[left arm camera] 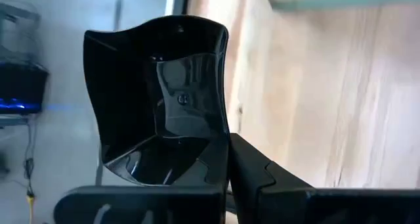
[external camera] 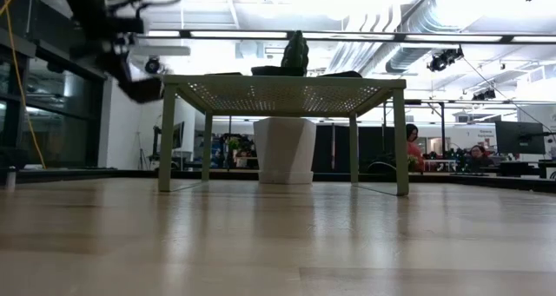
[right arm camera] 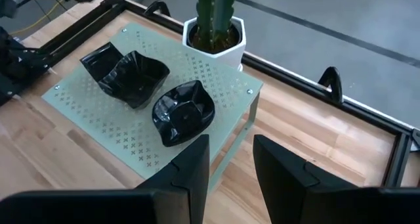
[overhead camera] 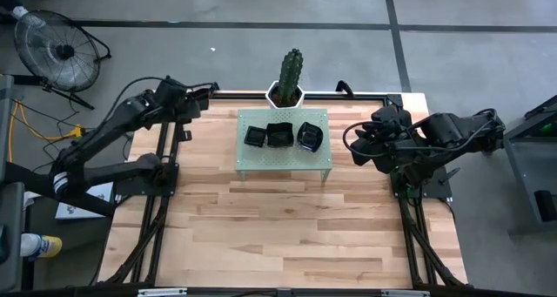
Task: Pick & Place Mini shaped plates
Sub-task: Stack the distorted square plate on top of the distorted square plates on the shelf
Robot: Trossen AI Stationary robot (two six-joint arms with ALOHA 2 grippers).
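The left gripper [left arm camera: 230, 165] is clamped shut on the rim of a wavy-edged black plate [left arm camera: 157, 99], which stands up on edge above its fingers. The high view puts this gripper [overhead camera: 207, 90] at the table's far left corner, beside the frame rail and well to the left of the stand [overhead camera: 285, 160]. In the low view it hangs above the level of the stand top [external camera: 282, 95], out to that top's left.

Three black plates lie in a row on the pale green stand, to the right of the left gripper: a square one [overhead camera: 255, 137], a crumpled-looking one [overhead camera: 279, 134] touching it, and a round wavy one [overhead camera: 309, 136] just beside that. Behind the stand, a cactus [overhead camera: 291, 70] sits in a white pot [overhead camera: 285, 94].

The right gripper [right arm camera: 231, 159] waits to the right of the stand, fingers parted with nothing between them. Its wrist view looks over the stand edge, with the round wavy plate [right arm camera: 184, 111] the nearest to its fingertips.

People sit in the room beyond the table [external camera: 411, 146].
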